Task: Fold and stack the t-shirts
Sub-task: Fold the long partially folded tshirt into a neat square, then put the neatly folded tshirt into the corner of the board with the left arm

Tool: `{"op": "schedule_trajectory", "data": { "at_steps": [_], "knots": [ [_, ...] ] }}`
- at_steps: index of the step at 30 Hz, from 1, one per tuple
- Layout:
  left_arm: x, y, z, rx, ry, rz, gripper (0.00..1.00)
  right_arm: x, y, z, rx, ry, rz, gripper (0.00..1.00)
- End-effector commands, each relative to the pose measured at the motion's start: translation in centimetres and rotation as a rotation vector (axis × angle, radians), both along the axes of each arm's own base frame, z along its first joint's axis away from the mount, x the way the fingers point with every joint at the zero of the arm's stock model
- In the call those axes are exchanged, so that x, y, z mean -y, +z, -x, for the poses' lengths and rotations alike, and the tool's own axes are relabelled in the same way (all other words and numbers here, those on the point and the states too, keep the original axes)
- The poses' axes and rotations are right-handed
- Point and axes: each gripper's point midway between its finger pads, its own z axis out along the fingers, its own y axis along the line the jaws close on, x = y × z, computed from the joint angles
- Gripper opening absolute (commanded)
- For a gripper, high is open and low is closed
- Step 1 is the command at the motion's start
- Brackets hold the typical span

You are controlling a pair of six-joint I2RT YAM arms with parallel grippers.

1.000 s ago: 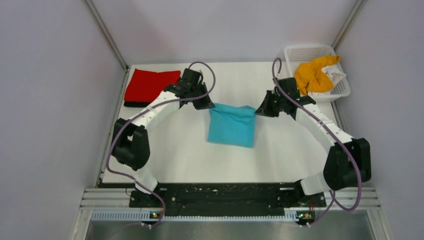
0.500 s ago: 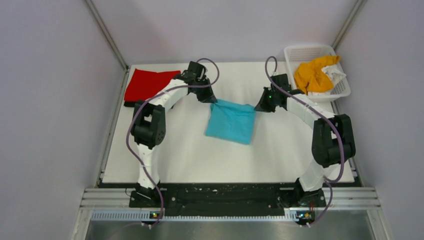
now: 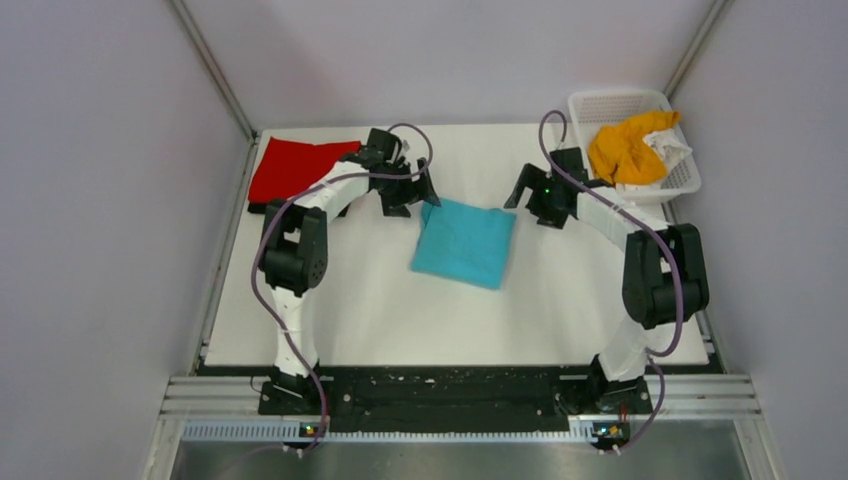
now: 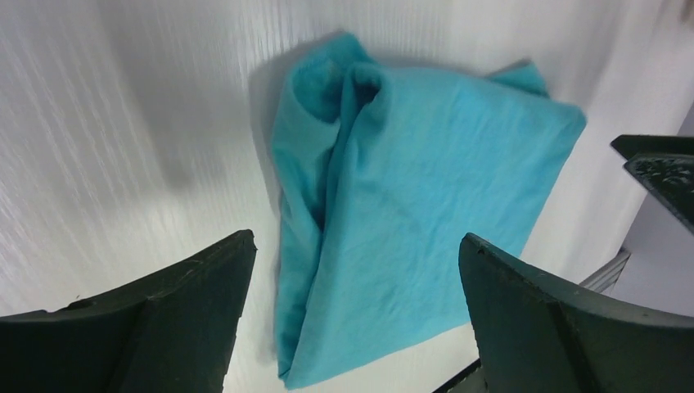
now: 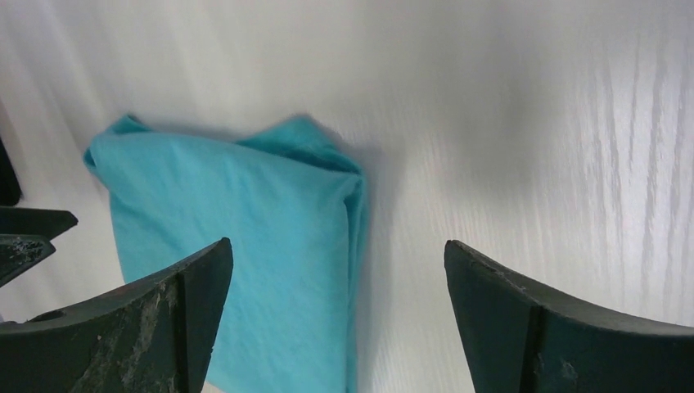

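The left gripper (image 4: 356, 254) and right gripper (image 5: 337, 255) are hovering spread and empty over the turquoise shirt (image 3: 464, 243) — soft, light, floppy cloth, likely best pinched at its corners.

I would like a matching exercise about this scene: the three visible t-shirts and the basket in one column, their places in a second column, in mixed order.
Column one:
1 turquoise t-shirt
2 red t-shirt
3 orange t-shirt
4 white basket

Column two:
a far right corner
b crumpled inside the basket
c folded, middle of the table
d flat, far left corner

Pairs: 1-c; 2-d; 3-b; 4-a
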Motion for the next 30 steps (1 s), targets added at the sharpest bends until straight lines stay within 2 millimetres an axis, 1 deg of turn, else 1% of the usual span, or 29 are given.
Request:
{"op": "schedule_trajectory", "data": {
  "at_steps": [1,4,8,9,10,14,16,18,19,21,22,25,26,28,30],
  "knots": [
    [0.3,0.4,3.3,0.012,-0.146,0.031,0.99,0.9,2.4,2.2,0.062,-0.024,-0.002,0.99],
    [0.5,-1.5,4.8,-0.025,-0.175,0.013,0.99,1.4,2.1,4.5,0.046,-0.033,-0.002,0.99],
    [0.7,-3.6,5.6,-0.057,-0.179,-0.038,0.99,2.3,2.7,6.6,0.057,-0.057,0.013,0.99],
    [0.7,-4.3,5.8,-0.068,-0.175,-0.052,0.99,2.6,3.3,7.0,0.070,-0.067,0.019,0.99],
    [0.7,-4.9,6.1,-0.082,-0.170,-0.069,0.98,2.9,3.4,7.5,0.068,-0.073,0.028,0.99],
    [0.4,-7.4,7.0,-0.118,-0.143,-0.174,0.92,3.9,3.9,9.1,0.084,-0.091,0.059,0.99],
    [0.5,-8.4,7.6,-0.131,-0.135,-0.226,0.87,4.3,3.5,9.8,0.084,-0.101,0.073,0.99],
    [0.8,-9.2,7.9,-0.135,-0.115,-0.268,0.79,4.4,2.8,10.6,0.064,-0.101,0.070,0.99],
    [0.7,-9.5,7.9,-0.133,-0.101,-0.295,0.73,4.4,2.6,11.0,0.058,-0.101,0.068,0.99],
    [0.6,-10.2,7.6,-0.121,-0.073,-0.365,0.58,4.5,2.0,11.7,0.043,-0.102,0.064,0.99],
    [0.3,-10.6,7.5,-0.124,-0.060,-0.407,0.50,4.5,2.0,12.0,0.045,-0.103,0.064,0.99],
    [0.5,-11.0,6.4,-0.100,-0.028,-0.487,0.37,4.8,2.1,12.7,0.055,-0.103,0.071,0.99],
    [0.8,-11.0,6.3,-0.097,-0.028,-0.488,0.33,5.0,2.2,12.9,0.065,-0.104,0.078,0.99],
    [1.7,-11.3,6.1,-0.092,-0.030,-0.481,0.21,5.6,2.4,13.2,0.076,-0.115,0.103,0.99],
    [2.3,-11.5,5.7,-0.078,-0.029,-0.496,0.01,6.3,2.5,13.6,0.083,-0.124,0.137,0.99]
  ]
}}
